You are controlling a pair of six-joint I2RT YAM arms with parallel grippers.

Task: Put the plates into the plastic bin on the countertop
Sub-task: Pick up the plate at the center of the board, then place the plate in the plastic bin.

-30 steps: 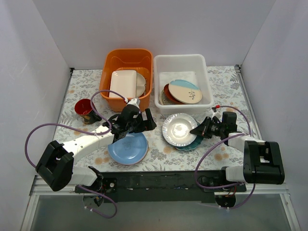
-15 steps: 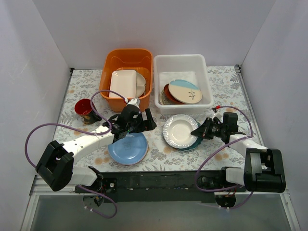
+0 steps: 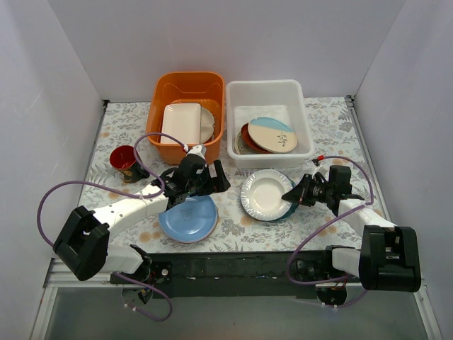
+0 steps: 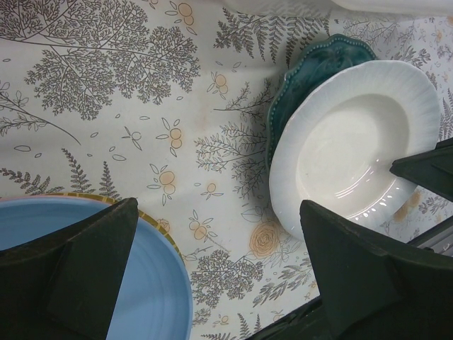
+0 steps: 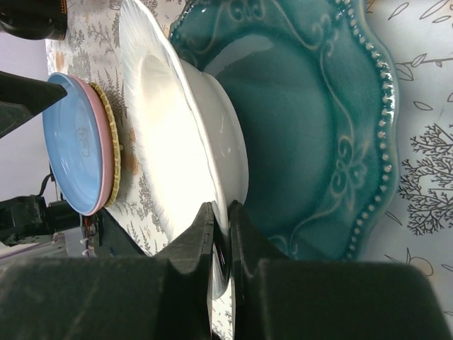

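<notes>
My right gripper [image 3: 294, 193] [image 5: 221, 216] is shut on the rim of a white ribbed plate [image 3: 265, 193] [image 5: 170, 134] and tilts it up off a teal scalloped plate [image 3: 289, 210] [image 5: 311, 120] on the floral countertop [image 3: 233, 230]. Both plates also show in the left wrist view, white [image 4: 354, 149] over teal [image 4: 311, 67]. My left gripper [image 3: 212, 177] [image 4: 219, 283] is open above the cloth beside a light blue plate [image 3: 187, 218] [image 4: 134, 283] stacked on a pink one [image 5: 107, 142]. The white plastic bin [image 3: 267, 91] holds a cream-and-blue leaf plate [image 3: 272, 134] and a red-brown plate [image 3: 248, 134].
An orange tub [image 3: 185, 85] with a cream rectangular dish [image 3: 181, 122] stands left of the bin. A red cup [image 3: 124, 161] sits at the left. White walls enclose the table on three sides.
The right gripper has lifted and tilted the white plate, its face turning up toward the camera. The left arm has not moved.
</notes>
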